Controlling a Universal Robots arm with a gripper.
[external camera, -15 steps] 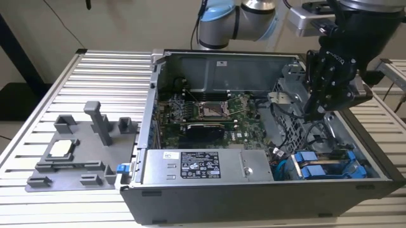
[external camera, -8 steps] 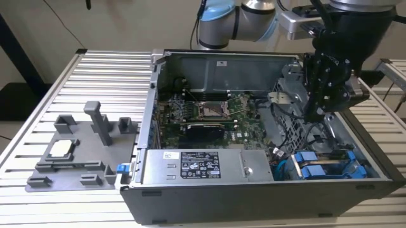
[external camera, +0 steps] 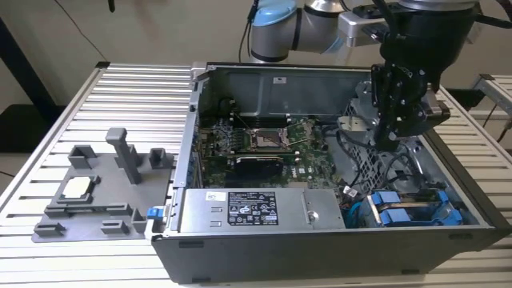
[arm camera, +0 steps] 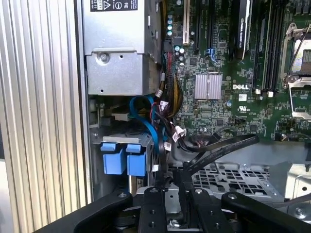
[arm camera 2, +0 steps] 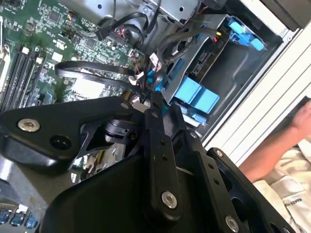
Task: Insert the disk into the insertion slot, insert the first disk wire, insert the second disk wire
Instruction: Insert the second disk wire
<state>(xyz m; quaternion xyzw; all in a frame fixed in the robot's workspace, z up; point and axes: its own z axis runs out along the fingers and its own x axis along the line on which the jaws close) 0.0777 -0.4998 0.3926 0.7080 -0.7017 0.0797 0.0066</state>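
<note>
Table (external camera: 136, 78): pale silver, ribbed in parallel slats, and on it at the exterior view's left sits a plain mid-grey fixture plate (external camera: 88, 219). Computer case (external camera: 320, 258): dark grey outside, lighter grey sheet metal within; motherboard (external camera: 308, 159) green with black slots; power supply (external camera: 324, 204) silver-grey with a white-and-black label; drive carriers (external camera: 404, 210) bright blue at near right, blue cable (arm camera: 151, 127) beside them. Arm (external camera: 276, 33): silver with light-blue joint caps; gripper (arm camera 2: 148, 99) black.

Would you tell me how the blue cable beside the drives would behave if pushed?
Likely floppy yet springy: the blue cable bends in a loose loop. Probably light, being thin. It may snag, lying among other wires.
</note>
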